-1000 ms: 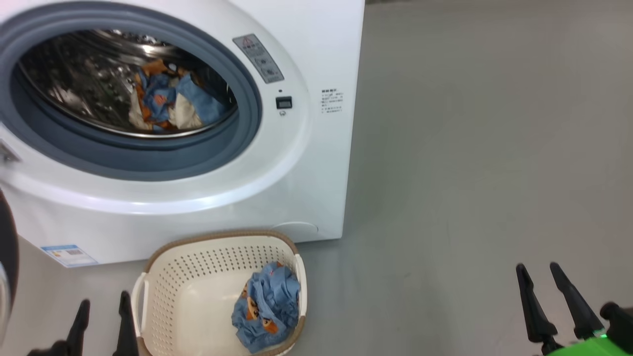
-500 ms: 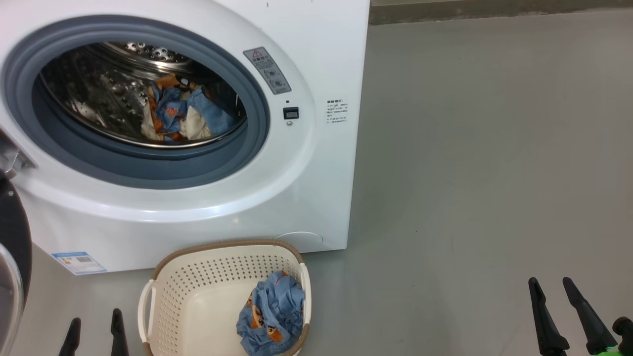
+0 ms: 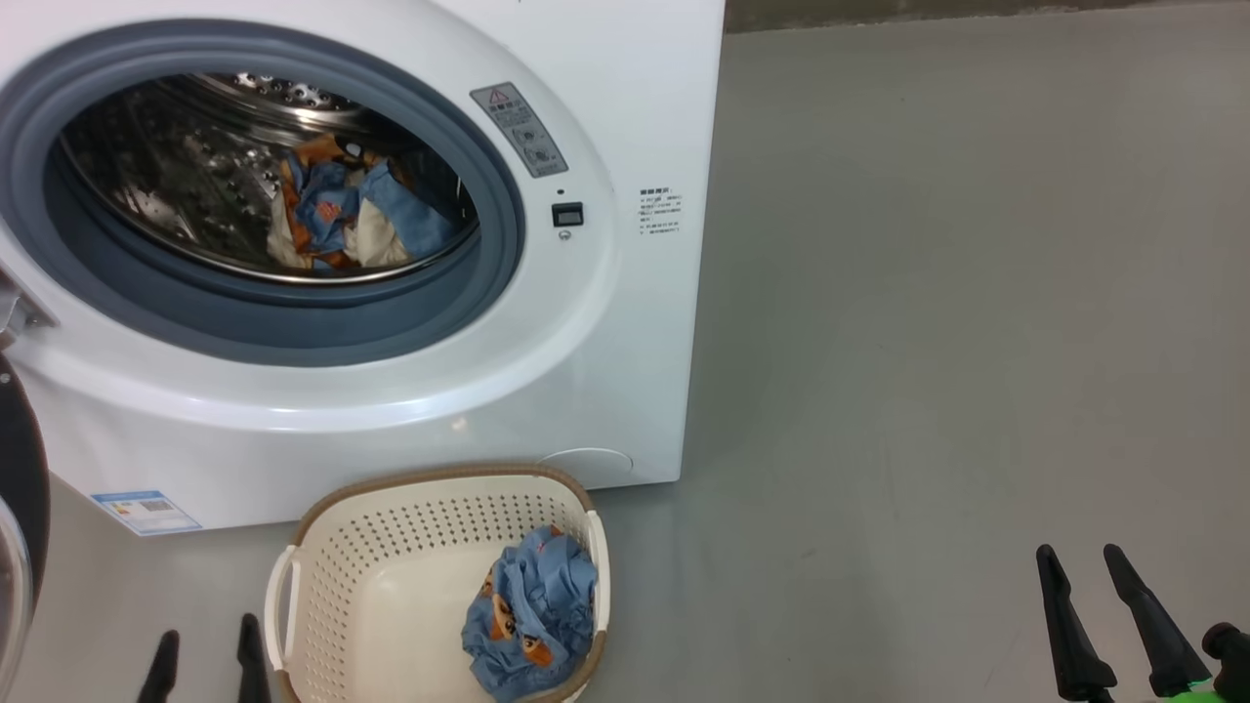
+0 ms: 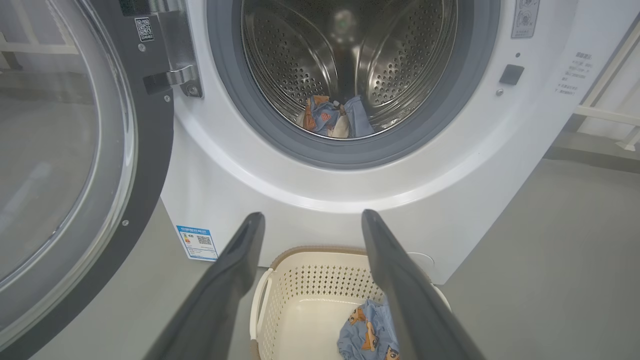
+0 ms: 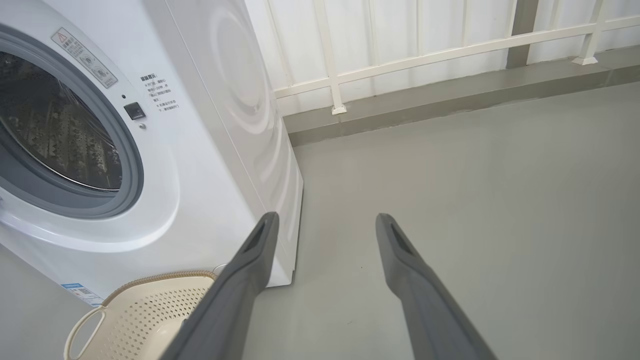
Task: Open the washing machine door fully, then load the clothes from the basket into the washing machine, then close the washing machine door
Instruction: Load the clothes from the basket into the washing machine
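The whole head view sits slightly differently than a second ago, so the camera has moved. The washing machine (image 3: pixel 605 371) stands as it did, mouth open, its top and left side cut off. The washing machine door (image 4: pixel 150 150) is swung wide to the left, with only part of its black rim and glass in frame. The basket (image 3: pixel 439 475) rests on the grey floor (image 3: pixel 928 342) just before the machine, unchanged, its near end cut off. Some clothes (image 3: pixel 532 610) lie in the basket's right end and more in the steel drum (image 4: pixel 300 50), as before; folds hide how many garments. The left gripper (image 3: pixel 208 630) and right gripper (image 3: pixel 1079 552) show less finger now, jaws apart and empty.
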Controlling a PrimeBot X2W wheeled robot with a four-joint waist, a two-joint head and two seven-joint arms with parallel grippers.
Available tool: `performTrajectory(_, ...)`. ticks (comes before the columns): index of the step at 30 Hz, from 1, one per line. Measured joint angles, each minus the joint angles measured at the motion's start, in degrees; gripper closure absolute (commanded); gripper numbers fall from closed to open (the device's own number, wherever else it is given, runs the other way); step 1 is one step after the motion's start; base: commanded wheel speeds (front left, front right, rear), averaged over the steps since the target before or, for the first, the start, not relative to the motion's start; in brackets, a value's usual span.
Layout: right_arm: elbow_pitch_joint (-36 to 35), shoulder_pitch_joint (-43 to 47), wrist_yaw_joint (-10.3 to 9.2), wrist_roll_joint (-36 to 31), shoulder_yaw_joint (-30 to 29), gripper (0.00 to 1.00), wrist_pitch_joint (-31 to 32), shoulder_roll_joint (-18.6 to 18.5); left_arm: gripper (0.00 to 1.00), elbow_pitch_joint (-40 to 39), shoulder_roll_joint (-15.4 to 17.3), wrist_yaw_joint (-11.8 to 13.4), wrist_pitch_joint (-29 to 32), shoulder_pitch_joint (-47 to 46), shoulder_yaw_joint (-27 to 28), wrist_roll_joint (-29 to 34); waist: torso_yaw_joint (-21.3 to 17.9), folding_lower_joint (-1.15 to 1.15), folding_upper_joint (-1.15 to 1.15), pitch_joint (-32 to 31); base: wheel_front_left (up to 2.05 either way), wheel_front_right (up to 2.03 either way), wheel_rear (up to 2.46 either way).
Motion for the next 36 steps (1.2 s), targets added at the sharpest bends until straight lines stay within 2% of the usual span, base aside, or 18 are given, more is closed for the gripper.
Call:
performTrajectory(15,-0.8,-6.6,0.00,-0.2,1.1,0.00,0.0,1.8,0.00,12.0,0.7,0.0,0.0,-8.2,-7.6,-2.8,-1.6,0.00,0.00,5.7,0.00,0.00,0.00)
performTrajectory(26,-1.4,-11.7,0.00,-0.3,1.4,0.00,0.0,3.0,0.00,26.8,2.6,0.0,0.0,-20.8,-16.0,-6.6,-2.5,0.00,0.00,12.8,0.00,0.00,0.00)
performTrajectory(36,-2.1,-16.8,0.00,-0.8,2.1,0.00,0.0,3.8,0.00,36.7,4.6,0.0,0.0,-32.0,-24.4,-10.2,-3.4,0.00,0.00,20.0,0.00,0.00,0.00)
